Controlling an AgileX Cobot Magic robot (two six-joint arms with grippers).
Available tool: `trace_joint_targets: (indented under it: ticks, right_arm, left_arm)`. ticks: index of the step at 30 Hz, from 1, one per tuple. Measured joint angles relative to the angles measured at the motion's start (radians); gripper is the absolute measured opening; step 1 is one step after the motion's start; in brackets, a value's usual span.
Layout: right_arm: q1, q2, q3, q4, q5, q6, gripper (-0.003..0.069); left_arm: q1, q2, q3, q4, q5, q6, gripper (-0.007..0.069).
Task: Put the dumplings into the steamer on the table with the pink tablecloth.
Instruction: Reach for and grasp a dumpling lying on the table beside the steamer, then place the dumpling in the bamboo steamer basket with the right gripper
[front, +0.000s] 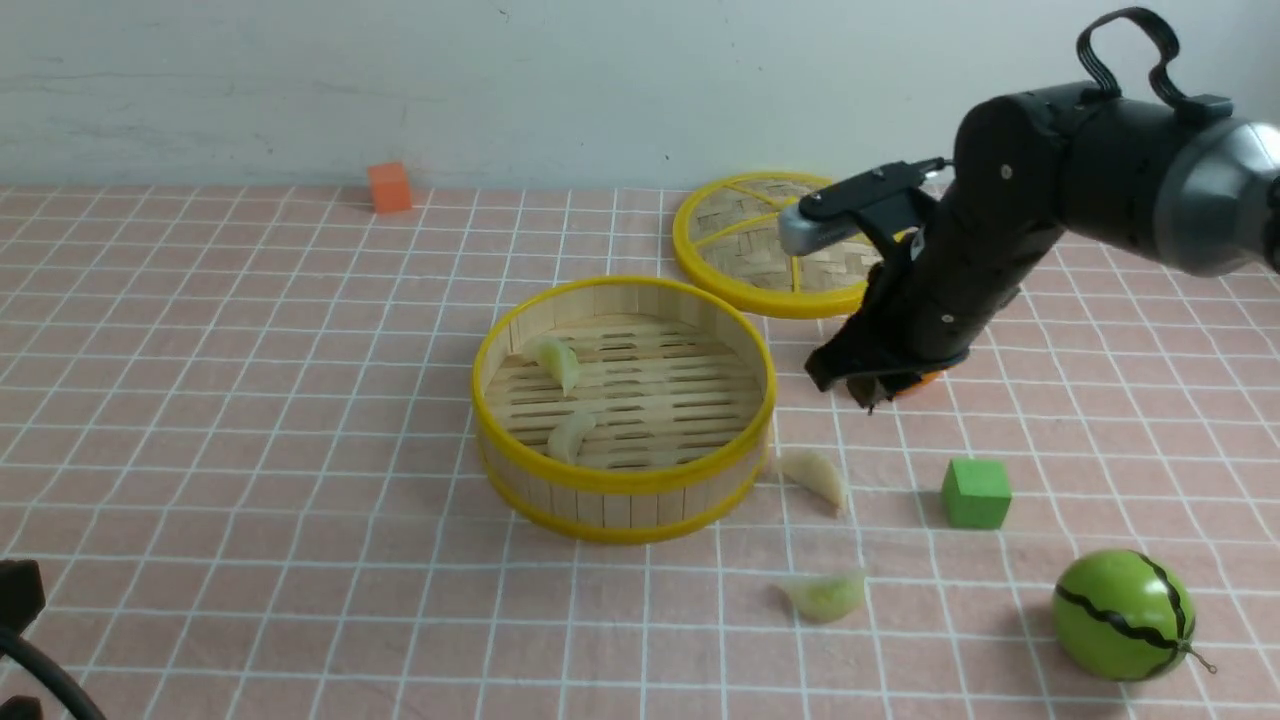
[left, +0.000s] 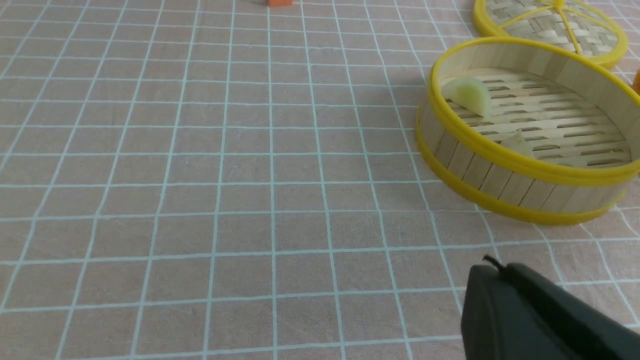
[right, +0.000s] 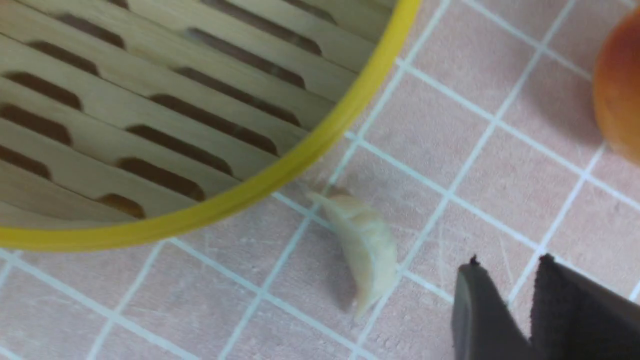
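Now, closest in, the left gripper (left: 520, 310) hangs high over the table (front: 200, 450), its fingers pressed together. Next, 1 dumpling (front: 825, 595) lies alone on the pink tablecloth (front: 300, 600). A bit farther, a second dumpling (front: 815, 478) lies just beside the steamer (front: 625, 480). The right gripper (front: 870, 385) hangs above and just behind it, not touching, its fingers a little apart and empty. Farther still, inside the steamer, sit a front dumpling (front: 570, 436) and a back dumpling (front: 556, 362).
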Motion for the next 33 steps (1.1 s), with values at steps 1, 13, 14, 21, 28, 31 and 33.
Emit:
trace_joint_targets:
  ticks: [1, 13, 14, 21, 28, 31, 33]
  right_arm:
    - [-0.003, 0.02, 0.0, 0.012, 0.0, -0.006, 0.0248]
    - [0.012, 0.15, -0.007, 0.094, -0.042, -0.079, 0.0206]
    - [0.012, 0.15, -0.009, 0.093, -0.031, -0.082, 0.0199]
    - [0.012, 0.106, -0.075, -0.014, 0.102, -0.079, 0.0199]
    - [0.058, 0.037, -0.232, 0.092, 0.052, -0.072, 0.0199]
    - [0.135, 0.09, -0.261, 0.193, -0.136, -0.165, 0.0199]
    - [0.152, 0.149, -0.262, 0.204, -0.222, -0.179, 0.0199]
  left_arm:
    - [0.0, 0.0, 0.0, 0.0, 0.0, 0.0, -0.0014]
    - [0.0, 0.0, 0.0, 0.0, -0.001, 0.0, -0.0014]
    - [0.0, 0.0, 0.0, 0.0, -0.001, 0.0, -0.0014]
    - [0.0, 0.0, 0.001, 0.0, -0.001, 0.0, -0.0014]
    - [0.0, 0.0, 0.001, 0.0, -0.001, 0.0, -0.0014]
    - [0.0, 0.0, 0.001, 0.0, -0.002, 0.0, -0.0014]
    - [0.0, 0.0, 0.001, 0.0, -0.002, 0.0, -0.0013]
